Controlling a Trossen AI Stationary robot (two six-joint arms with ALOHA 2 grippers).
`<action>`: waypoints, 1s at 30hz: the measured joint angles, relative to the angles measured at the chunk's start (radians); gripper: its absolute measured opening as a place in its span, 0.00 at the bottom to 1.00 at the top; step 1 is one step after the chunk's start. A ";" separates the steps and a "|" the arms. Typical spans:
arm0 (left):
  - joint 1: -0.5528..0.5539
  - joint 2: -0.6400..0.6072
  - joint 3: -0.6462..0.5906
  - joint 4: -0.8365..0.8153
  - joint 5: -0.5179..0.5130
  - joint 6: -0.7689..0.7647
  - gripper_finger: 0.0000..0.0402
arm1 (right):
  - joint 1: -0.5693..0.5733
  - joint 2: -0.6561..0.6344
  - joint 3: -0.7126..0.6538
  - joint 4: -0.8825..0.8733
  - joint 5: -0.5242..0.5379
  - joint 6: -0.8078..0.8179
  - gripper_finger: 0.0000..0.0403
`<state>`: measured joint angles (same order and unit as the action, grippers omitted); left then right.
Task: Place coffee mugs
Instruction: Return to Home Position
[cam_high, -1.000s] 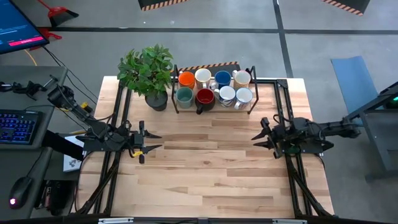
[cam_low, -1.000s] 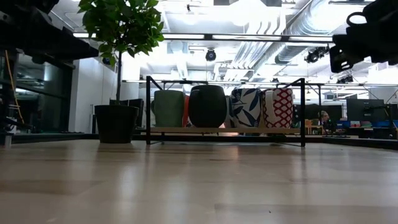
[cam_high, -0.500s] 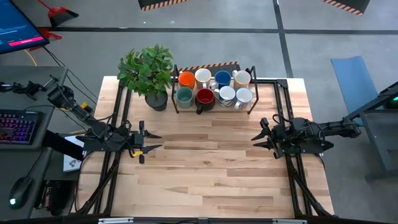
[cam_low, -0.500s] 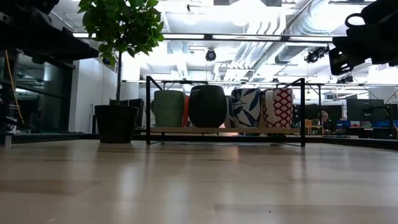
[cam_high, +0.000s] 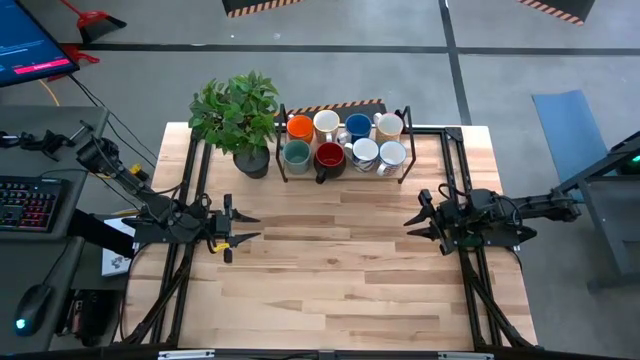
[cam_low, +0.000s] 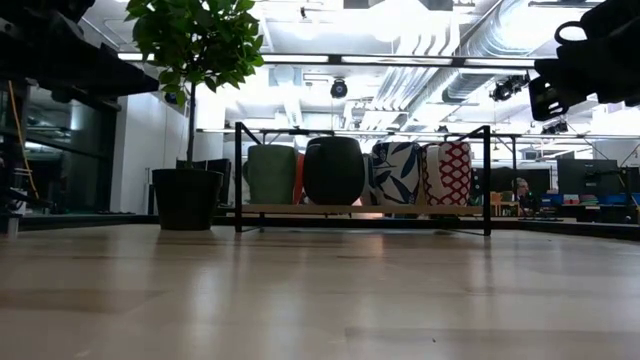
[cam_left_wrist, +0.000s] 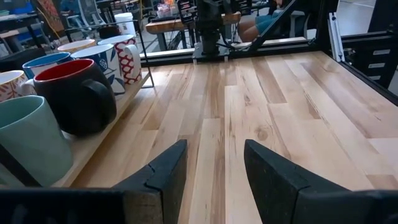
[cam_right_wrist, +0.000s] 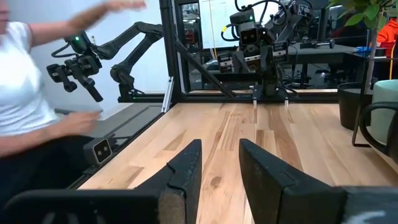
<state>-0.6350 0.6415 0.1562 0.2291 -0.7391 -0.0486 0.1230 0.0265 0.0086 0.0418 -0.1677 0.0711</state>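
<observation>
Several coffee mugs (cam_high: 344, 140) stand upright in two rows on the board of a black-framed rack (cam_high: 403, 168) at the table's far edge. Among them are orange (cam_high: 299, 127), blue (cam_high: 357, 126), teal-green (cam_high: 296, 155) and red-lined dark (cam_high: 329, 156) mugs. In the low view the mugs (cam_low: 358, 172) rest on their bases on the rack's board. My left gripper (cam_high: 250, 227) hovers open over the table's left side, pointing right, with nothing between its fingers (cam_left_wrist: 214, 168). My right gripper (cam_high: 411, 226) hovers open at the right side, pointing left, also holding nothing (cam_right_wrist: 220, 163).
A potted plant (cam_high: 238, 110) in a dark pot (cam_low: 187, 198) stands left of the rack. The wooden tabletop (cam_high: 340, 280) stretches between and in front of the grippers. A person in a white shirt (cam_right_wrist: 22, 93) shows beyond the table's edge in the right wrist view.
</observation>
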 joint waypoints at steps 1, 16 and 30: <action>0.000 0.000 0.000 0.000 0.000 0.000 0.37 | 0.000 0.000 0.000 0.000 0.000 0.000 0.24; 0.165 -0.088 0.000 0.005 0.127 -0.129 0.37 | 0.000 0.000 0.000 0.000 0.000 0.000 0.24; 0.483 -0.386 -0.081 0.063 0.841 -0.145 0.37 | 0.000 0.000 0.000 0.000 0.000 0.000 0.24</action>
<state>-0.1516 0.2554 0.0755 0.2921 0.1018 -0.1932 0.1226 0.0265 0.0082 0.0418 -0.1673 0.0708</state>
